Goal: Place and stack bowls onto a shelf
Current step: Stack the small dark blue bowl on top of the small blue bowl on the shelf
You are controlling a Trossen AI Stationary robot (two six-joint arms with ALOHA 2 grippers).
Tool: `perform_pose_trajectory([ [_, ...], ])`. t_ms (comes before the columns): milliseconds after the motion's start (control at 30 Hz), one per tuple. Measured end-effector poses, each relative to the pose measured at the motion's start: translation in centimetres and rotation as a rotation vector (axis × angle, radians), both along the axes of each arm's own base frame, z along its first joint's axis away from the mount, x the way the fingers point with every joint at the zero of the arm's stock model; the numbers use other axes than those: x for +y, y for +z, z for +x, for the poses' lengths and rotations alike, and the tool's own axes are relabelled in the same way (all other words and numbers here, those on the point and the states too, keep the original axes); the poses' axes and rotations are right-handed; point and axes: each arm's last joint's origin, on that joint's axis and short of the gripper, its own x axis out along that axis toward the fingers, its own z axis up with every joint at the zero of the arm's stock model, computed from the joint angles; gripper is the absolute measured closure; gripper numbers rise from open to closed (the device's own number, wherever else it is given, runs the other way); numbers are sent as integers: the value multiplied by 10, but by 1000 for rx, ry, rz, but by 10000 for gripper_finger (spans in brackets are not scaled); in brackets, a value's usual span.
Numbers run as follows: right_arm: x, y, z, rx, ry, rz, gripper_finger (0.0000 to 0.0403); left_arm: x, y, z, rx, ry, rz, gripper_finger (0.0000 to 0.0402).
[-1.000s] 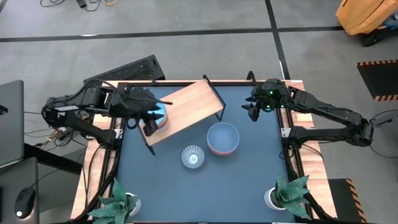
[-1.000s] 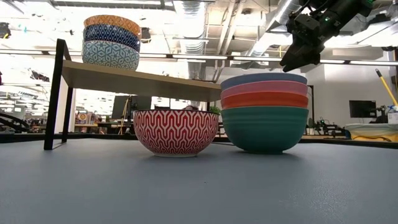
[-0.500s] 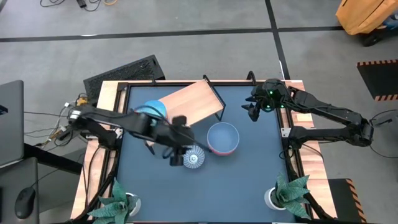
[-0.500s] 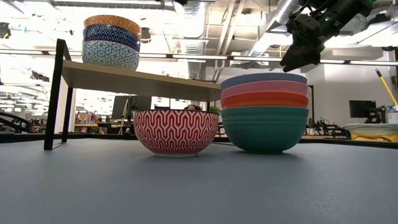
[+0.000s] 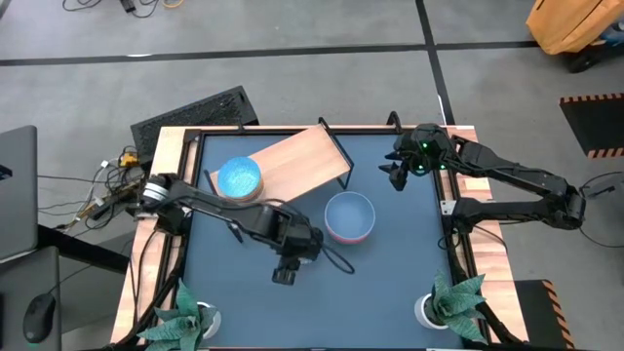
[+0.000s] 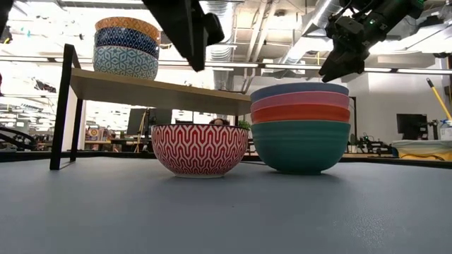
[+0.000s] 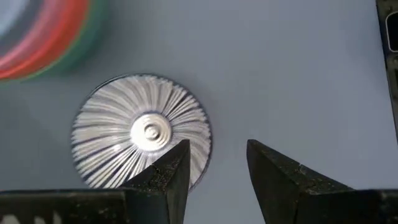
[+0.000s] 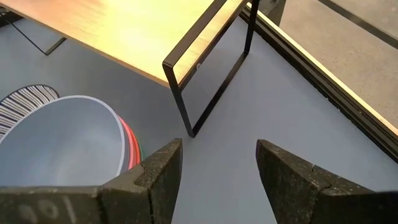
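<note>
A red lattice-patterned bowl with a blue-and-white striped inside (image 7: pixel 142 132) stands on the dark blue table (image 6: pixel 200 149). My left gripper (image 7: pixel 214 163) hangs open just above its rim, touching nothing, and its arm hides the bowl in the high view (image 5: pixel 295 253). A stack of light blue, pink, red and green bowls (image 5: pixel 349 216) stands next to it (image 6: pixel 300 127). Three stacked bowls (image 5: pixel 239 178) rest on the left end of the wooden shelf (image 5: pixel 297 161). My right gripper (image 5: pixel 395 174) waits open in the air by the shelf's right end (image 8: pixel 214 163).
Two white pots with green plants stand at the near corners, one on the left (image 5: pixel 185 317) and one on the right (image 5: pixel 453 302). The shelf's black leg frame (image 8: pixel 205 93) stands just before my right gripper. A raised rim (image 5: pixel 444 210) runs round the table.
My left gripper has swung away from the bowl stack on the shelf, toward the table's near and right side. It now hangs over the striped bowl and has come down into the low view. The bowls have not moved.
</note>
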Motion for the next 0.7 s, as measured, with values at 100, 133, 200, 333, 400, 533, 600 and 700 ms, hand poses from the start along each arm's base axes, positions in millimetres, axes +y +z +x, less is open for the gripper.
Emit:
perform_pose_trajectory([
  [100,0,0,0,0,0,0,173,-5,-11,5,20,-29,-10,259],
  [133,0,0,0,1,0,1,173,-6,-11,5,16,-33,-14,259],
  [200,0,0,0,0,1,1,173,-6,-12,8,-25,-44,-17,259],
  [333,1,0,0,1,3,1,173,-3,-35,-1,-36,-23,-38,259],
  [400,1,0,0,6,4,3,173,-1,-41,-5,-51,-1,-62,259],
  [533,1,0,0,5,2,3,173,5,-41,-14,-70,-9,-55,259],
  [600,1,0,0,5,2,3,173,6,-49,-16,-50,-16,-45,259],
  [700,1,0,0,5,2,3,173,5,-54,-14,-91,-23,-55,259],
])
